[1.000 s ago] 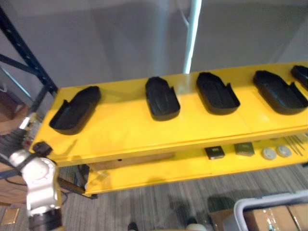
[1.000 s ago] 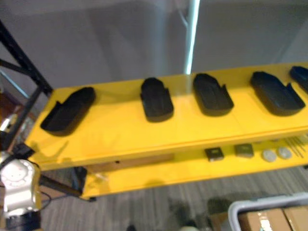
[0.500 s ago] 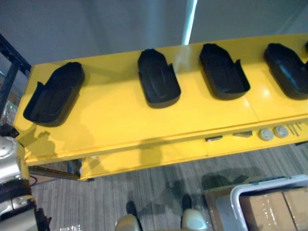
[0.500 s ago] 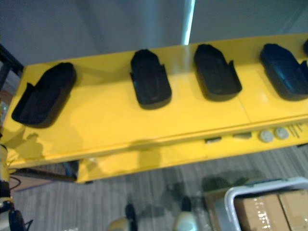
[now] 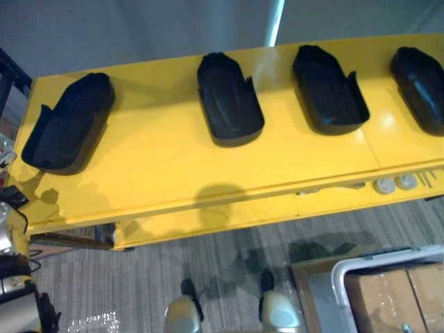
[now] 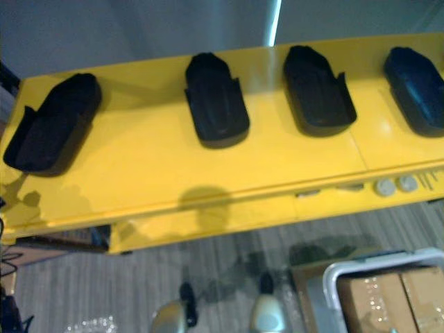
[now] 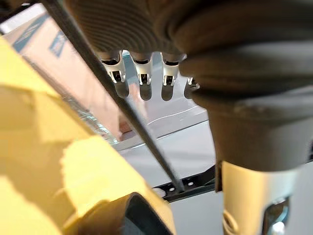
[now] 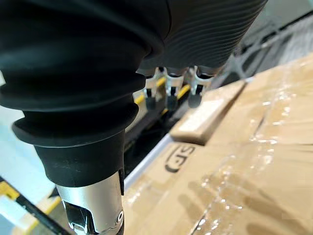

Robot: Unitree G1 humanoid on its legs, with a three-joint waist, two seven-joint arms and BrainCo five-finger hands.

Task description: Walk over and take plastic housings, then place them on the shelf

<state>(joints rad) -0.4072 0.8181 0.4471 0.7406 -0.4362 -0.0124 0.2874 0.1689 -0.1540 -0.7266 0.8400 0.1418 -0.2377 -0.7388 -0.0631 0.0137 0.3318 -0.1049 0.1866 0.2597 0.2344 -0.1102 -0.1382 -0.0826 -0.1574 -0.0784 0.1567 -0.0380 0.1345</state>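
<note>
Several black plastic housings lie open side up in a row on the yellow shelf top (image 5: 159,173): one at the left end (image 5: 66,125), one in the middle (image 5: 229,100), one to its right (image 5: 329,97) and one at the right edge (image 5: 420,87). In the left wrist view my left hand (image 7: 141,81) hangs with relaxed fingers and holds nothing, beside the yellow shelf (image 7: 49,161) and the dark rim of a housing (image 7: 142,215). My right hand (image 8: 168,95) is open and empty above cardboard boxes (image 8: 244,161).
A lower yellow shelf (image 5: 208,222) carries two grey discs (image 5: 385,185) and small parts. A grey crate (image 5: 340,277) with cardboard boxes stands on the carpet at the lower right. A dark rack upright (image 5: 10,69) rises at the far left.
The camera has moved closer and tilted down, so the shelf looks larger and fewer housings show. The housings themselves have not moved. My left arm has dropped toward the lower left corner.
</note>
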